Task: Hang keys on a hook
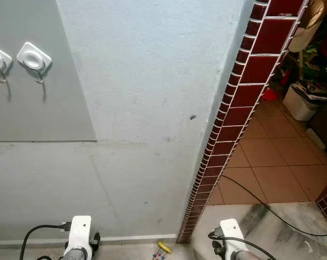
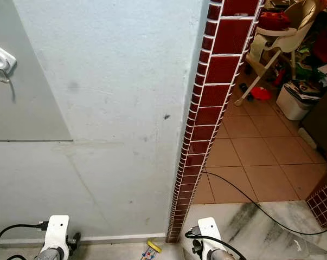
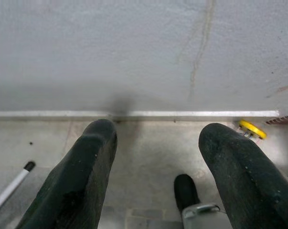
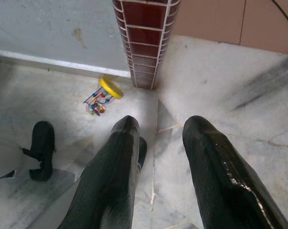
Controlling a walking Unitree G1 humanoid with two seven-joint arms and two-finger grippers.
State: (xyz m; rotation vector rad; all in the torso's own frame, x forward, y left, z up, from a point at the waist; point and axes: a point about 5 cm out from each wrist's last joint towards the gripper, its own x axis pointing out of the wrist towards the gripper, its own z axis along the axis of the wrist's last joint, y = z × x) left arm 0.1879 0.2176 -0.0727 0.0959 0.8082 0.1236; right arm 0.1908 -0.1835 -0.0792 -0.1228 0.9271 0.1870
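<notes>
The keys (image 4: 103, 95) lie on the floor (image 4: 215, 105) at the foot of the wall (image 1: 152, 108), just beside the base of the red tile edge (image 1: 233, 108), a yellow tag with a bunch of coloured beads or caps touching it. Neither arm has them: the left gripper (image 3: 158, 157) hangs low with its fingers wide apart and empty over the floor by the skirting, and the right gripper (image 4: 158, 157) likewise hangs with its fingers parted and nothing between them, the keys near and ahead of it. The step in hand, as I judge it, is the pickup. The right arm looks better placed; it would do well to come down over the yellow tag, which stands proud of the flat floor, and close on that rather than scrape at the thin loose pieces. Two white hooks (image 1: 34, 57) sit high on a grey panel (image 1: 38, 108) well to the left, so the robot must bend for the keys, then rise and turn. The floor is grey veined marble, smooth and probably slippery for small metal. A white tube with a black end cap is near the left gripper. Past the tile edge a terracotta-tiled room opens, with a black cable (image 1: 271, 211) across it and a bin (image 1: 304, 100) further off.
</notes>
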